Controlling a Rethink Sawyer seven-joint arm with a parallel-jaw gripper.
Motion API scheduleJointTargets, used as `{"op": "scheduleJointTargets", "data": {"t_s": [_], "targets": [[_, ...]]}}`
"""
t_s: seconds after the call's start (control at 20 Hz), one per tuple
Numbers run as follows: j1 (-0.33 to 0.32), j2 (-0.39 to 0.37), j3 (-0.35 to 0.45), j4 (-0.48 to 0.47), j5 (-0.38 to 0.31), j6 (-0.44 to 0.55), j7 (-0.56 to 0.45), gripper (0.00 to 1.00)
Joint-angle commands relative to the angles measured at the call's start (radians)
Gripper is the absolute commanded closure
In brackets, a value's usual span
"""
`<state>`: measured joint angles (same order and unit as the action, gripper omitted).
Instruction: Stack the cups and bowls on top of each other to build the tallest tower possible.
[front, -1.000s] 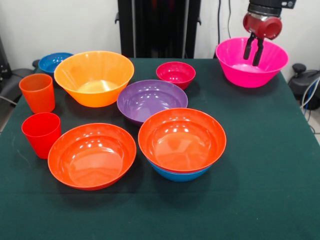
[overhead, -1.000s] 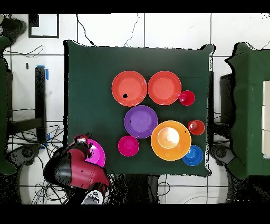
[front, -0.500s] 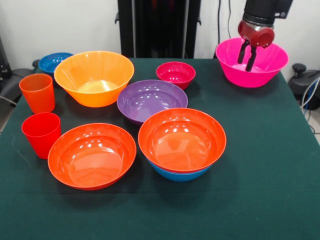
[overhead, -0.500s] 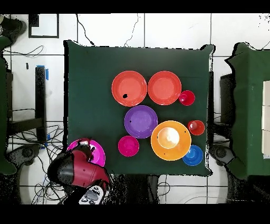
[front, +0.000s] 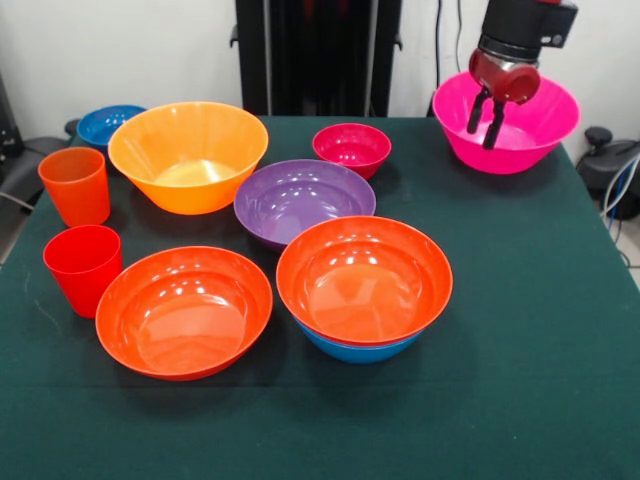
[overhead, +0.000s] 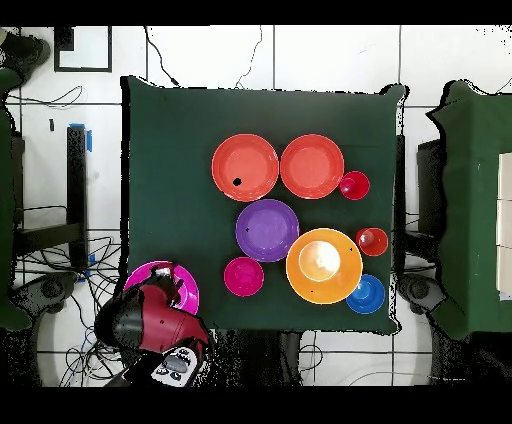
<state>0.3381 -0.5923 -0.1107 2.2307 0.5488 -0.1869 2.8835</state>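
— Room around the claw (front: 483, 112)?
— It hangs at the table's corner, prongs apart inside the pink bowl (front: 520, 130); the tower (front: 364, 285) stands well clear.
— Changed?
— It's drifted sideways, lower; the bowl shifted too.

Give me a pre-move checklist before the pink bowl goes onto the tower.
1. End effector at the pink bowl, fingers dipping inside near its rim: ok.
2. Grip closed on the rim: not yet.
3. Pink bowl lifted off the table: not yet.
4. Tower ready, red-orange bowl nested in the blue bowl, top empty: ok.
5. Path from pink bowl to tower free of tall things; the magenta bowl and purple bowl sit beside it: ok.
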Motion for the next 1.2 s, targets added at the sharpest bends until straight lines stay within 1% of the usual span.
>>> {"op": "scheduleJointTargets", "data": {"t_s": [0.05, 0.3, 0.5, 0.55, 0.65, 0.85, 0.95, 1.05, 1.2], "targets": [[-0.019, 0.079, 0.120, -0.046, 0.039, -0.049, 0.221, 0.00], [-0.037, 0.096, 0.139, -0.049, 0.025, -0.083, 0.226, 0.00], [-0.037, 0.096, 0.139, -0.047, 0.035, -0.088, 0.224, 0.00], [-0.027, 0.082, 0.129, -0.042, 0.047, -0.071, 0.217, 0.00], [0.015, 0.047, 0.095, -0.035, 0.088, -0.018, 0.197, 0.00], [0.062, -0.041, 0.035, -0.001, 0.123, 0.109, 0.161, 0.00], [0.075, -0.072, 0.012, 0.003, 0.125, 0.162, 0.148, 0.00], [0.069, -0.093, 0.010, 0.012, 0.115, 0.190, 0.145, 0.00], [0.050, -0.079, 0.033, 0.011, 0.105, 0.166, 0.156, 0.00]]}}
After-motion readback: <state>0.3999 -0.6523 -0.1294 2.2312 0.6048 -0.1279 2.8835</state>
